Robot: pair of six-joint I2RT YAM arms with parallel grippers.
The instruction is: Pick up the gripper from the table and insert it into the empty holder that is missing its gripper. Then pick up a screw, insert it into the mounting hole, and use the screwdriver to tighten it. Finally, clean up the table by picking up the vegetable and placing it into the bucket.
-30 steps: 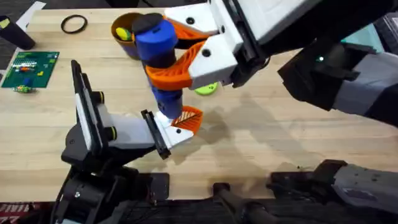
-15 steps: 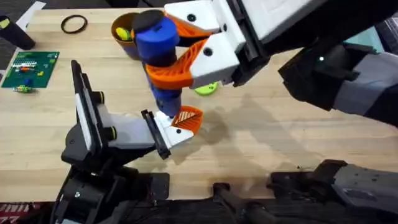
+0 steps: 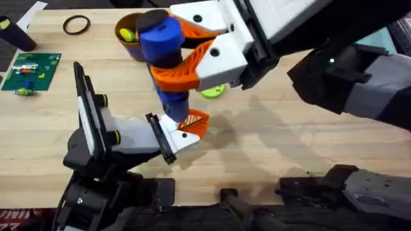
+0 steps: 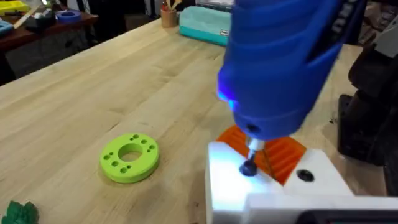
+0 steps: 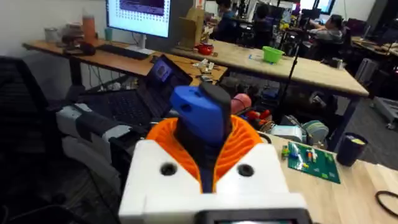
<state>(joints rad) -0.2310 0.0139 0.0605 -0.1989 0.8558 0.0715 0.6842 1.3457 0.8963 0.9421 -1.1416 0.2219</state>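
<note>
From the left of my overhead feed: a green circuit board (image 3: 31,69) and a thin black ring (image 3: 76,24) lie untouched on the wide light butcher-block table (image 3: 270,147). Next comes the white angled holder with its black end plate (image 3: 131,136), and the small orange ribbed gripper (image 3: 194,123) is already seated at its tip.

Over the past second almost nothing has shifted; the thick bright-blue cylindrical screwdriver (image 3: 164,61) only settled a touch, and its dark tip stays down on the holder. In the left wrist view that tip (image 4: 249,167) sits on a dark screw head in the white block, just beside the orange ribs. I judge we are mid-tightening, so insertion and screw placement look done, while the cleanup remains.

My right gripper (image 3: 192,54) is clamped firmly on the screwdriver, orange pads around the blue barrel. My left pincer is closed.

Behind the tool, the small brown bucket with the orange-yellow rim (image 3: 126,33) holds something yellow and green. A lime-green disc with holes (image 4: 129,157) lies on the wood, and a leafy green scrap (image 4: 18,213) shows nearby.

Beyond the table the right wrist shows a busy workshop: benches, a monitor, clutter.
</note>
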